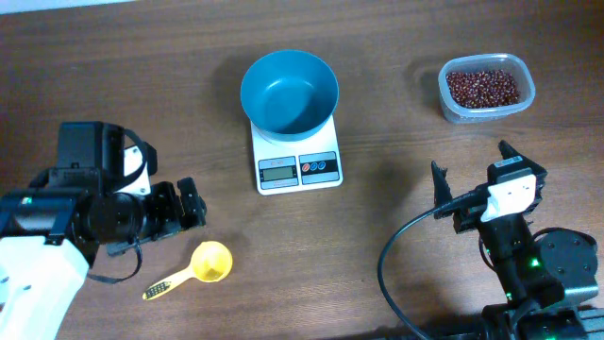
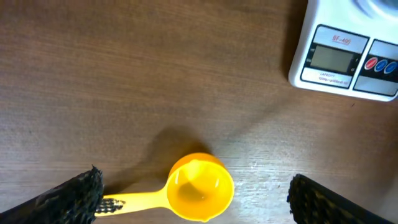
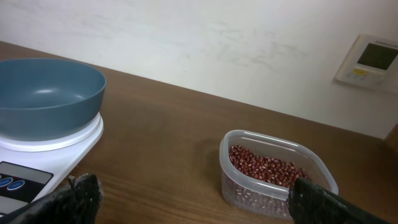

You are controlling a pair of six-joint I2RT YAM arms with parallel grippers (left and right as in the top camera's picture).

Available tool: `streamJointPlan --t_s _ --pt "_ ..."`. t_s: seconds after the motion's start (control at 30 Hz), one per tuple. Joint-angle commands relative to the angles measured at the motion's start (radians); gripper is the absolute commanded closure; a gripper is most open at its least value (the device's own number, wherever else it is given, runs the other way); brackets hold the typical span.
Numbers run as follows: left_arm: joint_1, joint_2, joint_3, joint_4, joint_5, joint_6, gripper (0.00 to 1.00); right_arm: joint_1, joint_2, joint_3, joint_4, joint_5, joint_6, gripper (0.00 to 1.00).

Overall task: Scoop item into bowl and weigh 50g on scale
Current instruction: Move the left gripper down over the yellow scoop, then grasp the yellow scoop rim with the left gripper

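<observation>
The left wrist view cuts the scale (image 2: 339,62) off at top and right. The right wrist view cuts the bowl (image 3: 50,96) off at left. Overhead, the display (image 1: 278,171) reading is too small.

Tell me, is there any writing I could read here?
"SF-400", or near it, in red on the scale, above its display.
Small print under that display: too blurred to read.
Wall panel: lettering too small to read.
Nothing else shows text.

One bowl (image 1: 288,94), one scale (image 1: 297,168), one scoop (image 1: 209,262), one tub (image 1: 483,115).
</observation>
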Motion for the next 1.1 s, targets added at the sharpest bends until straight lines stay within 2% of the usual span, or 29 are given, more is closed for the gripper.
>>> streamJointPlan --t_s 0.0,0.2,0.27,0.33,0.37,0.4,0.5,0.53,0.57,0.6,0.73,0.77,0.8,0.87,0.9,0.93,1.03,1.07 --pt "-0.002 -0.002 -0.008 0.009 0.011 -0.006 0.01 -0.002 -0.005 -0.009 -0.001 0.008 0.003 0.01" --pt "-0.002 -0.002 -0.008 0.013 0.019 -0.003 0.01 -0.002 -0.005 -0.009 -0.001 0.008 0.003 0.01" --pt "-0.004 -0.001 -0.008 0.020 0.018 0.046 0.00 -0.002 -0.005 -0.009 -0.001 0.008 0.004 0.01" --pt "-0.007 0.002 -0.009 0.016 0.019 0.161 0.16 -0.002 -0.005 -0.009 -0.001 0.008 0.003 0.01" --pt "-0.007 0.002 -0.013 0.013 0.024 0.162 0.15 -0.002 -0.005 -0.009 -0.001 0.008 0.003 0.01" --pt "-0.006 0.002 -0.013 0.013 0.018 0.162 0.01 -0.002 -0.005 -0.009 -0.001 0.008 0.003 0.01" --pt "-0.006 0.002 -0.013 0.058 0.025 0.176 0.01 -0.002 -0.005 -0.009 -0.001 0.008 0.003 0.01" --pt "-0.008 0.002 -0.018 0.088 0.026 0.360 0.01 -0.002 -0.005 -0.009 -0.001 0.008 0.003 0.01" --pt "-0.011 0.002 -0.028 0.085 0.026 0.466 0.01 -0.002 -0.005 -0.009 -0.001 0.008 0.003 0.01" --pt "-0.013 0.002 -0.048 0.074 0.026 0.484 0.01 -0.002 -0.005 -0.009 -0.001 0.008 0.003 0.01" --pt "-0.012 0.002 -0.149 0.125 -0.004 0.449 0.01 -0.002 -0.005 -0.009 -0.001 0.008 0.003 0.01" --pt "-0.013 0.002 -0.153 0.129 -0.003 0.442 0.06 -0.002 -0.005 -0.009 -0.001 0.008 0.003 0.01" --pt "-0.013 0.002 -0.153 0.117 0.019 0.443 0.02 -0.002 -0.005 -0.009 -0.001 0.008 0.003 0.01" --pt "-0.013 0.002 -0.153 0.076 0.050 0.435 0.00 -0.002 -0.005 -0.009 -0.001 0.008 0.003 0.01" --pt "-0.013 0.002 -0.154 0.076 0.005 0.436 0.31 -0.002 -0.005 -0.009 -0.001 0.008 0.003 0.01" --pt "-0.013 0.002 -0.154 0.085 -0.040 0.436 0.01 -0.002 -0.005 -0.009 -0.001 0.008 0.003 0.01" --pt "-0.013 0.002 -0.154 0.103 -0.046 0.436 0.02 -0.002 -0.005 -0.009 -0.001 0.008 0.003 0.01" --pt "-0.013 0.002 -0.154 0.140 -0.047 0.476 0.01 -0.002 -0.005 -0.009 -0.001 0.008 0.003 0.01"
